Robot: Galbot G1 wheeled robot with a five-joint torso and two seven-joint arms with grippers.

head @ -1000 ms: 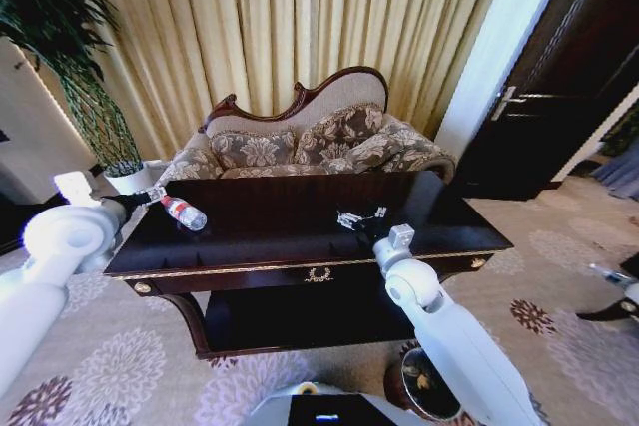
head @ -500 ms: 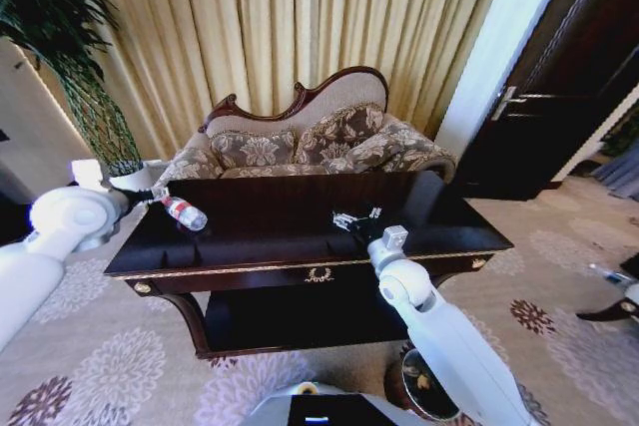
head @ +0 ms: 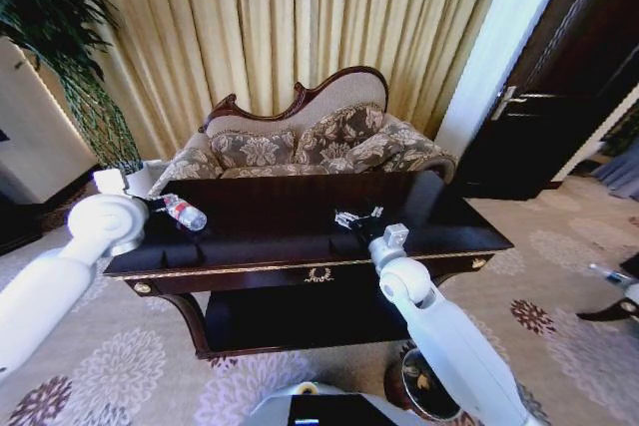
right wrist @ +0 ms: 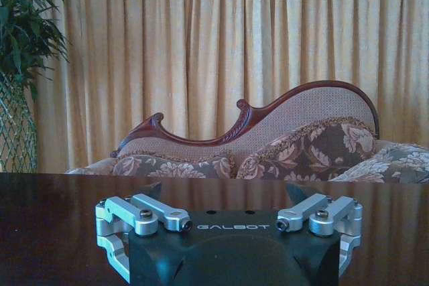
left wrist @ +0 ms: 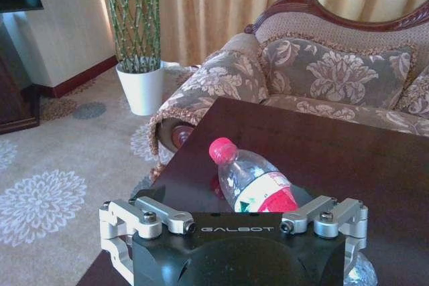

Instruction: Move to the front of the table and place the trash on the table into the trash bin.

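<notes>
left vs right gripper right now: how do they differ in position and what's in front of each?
The left gripper sits at the table's left end, right behind the lying bottle; the right gripper is near the table's middle, with bare tabletop ahead. The left faces along the table past the sofa arm; the right faces the sofa straight on. Shared: both are low over the dark top, jaws spread open.

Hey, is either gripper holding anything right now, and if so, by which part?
Nothing is held. The left gripper is open just behind the bottle, not around it. The right gripper holds nothing.
</notes>
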